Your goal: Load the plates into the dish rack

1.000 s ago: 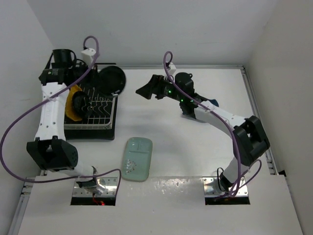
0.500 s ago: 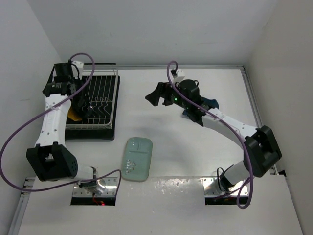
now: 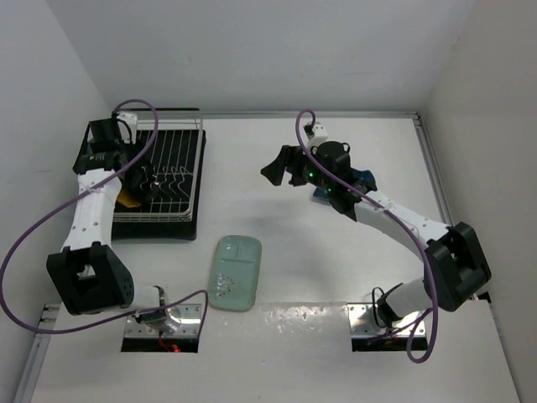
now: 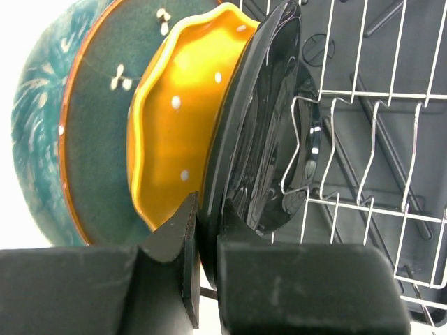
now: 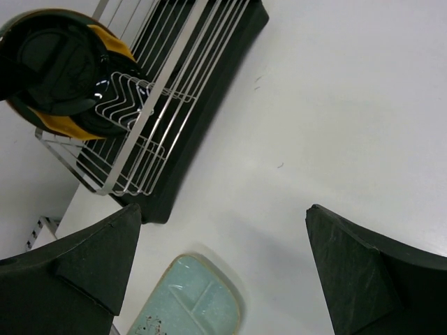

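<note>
The dish rack [image 3: 172, 168] stands at the far left over its black tray. My left gripper [image 3: 134, 172] is inside it, shut on the rim of a black plate [image 4: 272, 139] that stands upright between the tines. In the left wrist view, behind that plate stand the yellow scalloped plate [image 4: 178, 118], a red-rimmed plate with white flowers [image 4: 98, 132] and the grey-teal plate [image 4: 35, 118]. My right gripper [image 3: 281, 168] is open and empty above the table's middle. The pale mint tray [image 3: 235, 271] lies flat near the front. The dark blue leaf plate [image 3: 362, 178] lies partly hidden under my right arm.
The rack [image 5: 167, 84] and mint tray [image 5: 192, 307] also show in the right wrist view, with bare white table between them. White walls close in the left, back and right sides. Purple cables loop above both arms.
My left gripper has carried the black plate from the rack's back right corner down into the rack beside the yellow plate. My right gripper has drawn back to the right, away from the rack.
</note>
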`<state>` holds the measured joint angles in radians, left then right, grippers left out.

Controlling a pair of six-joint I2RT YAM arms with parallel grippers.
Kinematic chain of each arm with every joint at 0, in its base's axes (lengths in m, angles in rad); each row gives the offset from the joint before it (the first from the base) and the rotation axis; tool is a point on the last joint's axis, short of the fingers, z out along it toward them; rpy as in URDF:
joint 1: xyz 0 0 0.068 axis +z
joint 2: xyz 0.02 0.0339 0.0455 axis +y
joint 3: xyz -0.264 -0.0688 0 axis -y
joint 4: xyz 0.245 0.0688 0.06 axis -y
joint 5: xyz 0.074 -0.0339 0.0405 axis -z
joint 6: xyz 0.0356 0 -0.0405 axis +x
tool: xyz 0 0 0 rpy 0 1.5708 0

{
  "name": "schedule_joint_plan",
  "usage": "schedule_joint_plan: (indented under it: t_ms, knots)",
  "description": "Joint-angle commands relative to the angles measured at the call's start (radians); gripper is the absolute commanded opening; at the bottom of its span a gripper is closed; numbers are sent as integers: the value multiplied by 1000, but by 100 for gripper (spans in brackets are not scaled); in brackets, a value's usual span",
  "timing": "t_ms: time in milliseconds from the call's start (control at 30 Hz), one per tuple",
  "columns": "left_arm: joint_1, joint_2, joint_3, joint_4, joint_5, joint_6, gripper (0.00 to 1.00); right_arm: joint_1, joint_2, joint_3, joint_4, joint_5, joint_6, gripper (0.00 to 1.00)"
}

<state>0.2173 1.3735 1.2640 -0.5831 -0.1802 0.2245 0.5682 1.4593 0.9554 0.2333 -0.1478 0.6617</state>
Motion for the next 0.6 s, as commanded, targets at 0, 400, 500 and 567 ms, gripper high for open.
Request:
schedule_joint_plan:
  t_ms: [0,400,500,567]
  knots:
    - [21,-5,-26,28,74,-25,0,-8,-43,-7,9,19,-4,100]
    - [11,-14,178,-83,61,-33,0,-22,-42,-3,-2,21,-8,100]
    - [2,-5,178,-92,61,-33,0,-25,-42,-6,-3,21,-7,100]
    - [2,-5,164,-92,51,-33,0,-27,-40,-6,-6,21,-8,100]
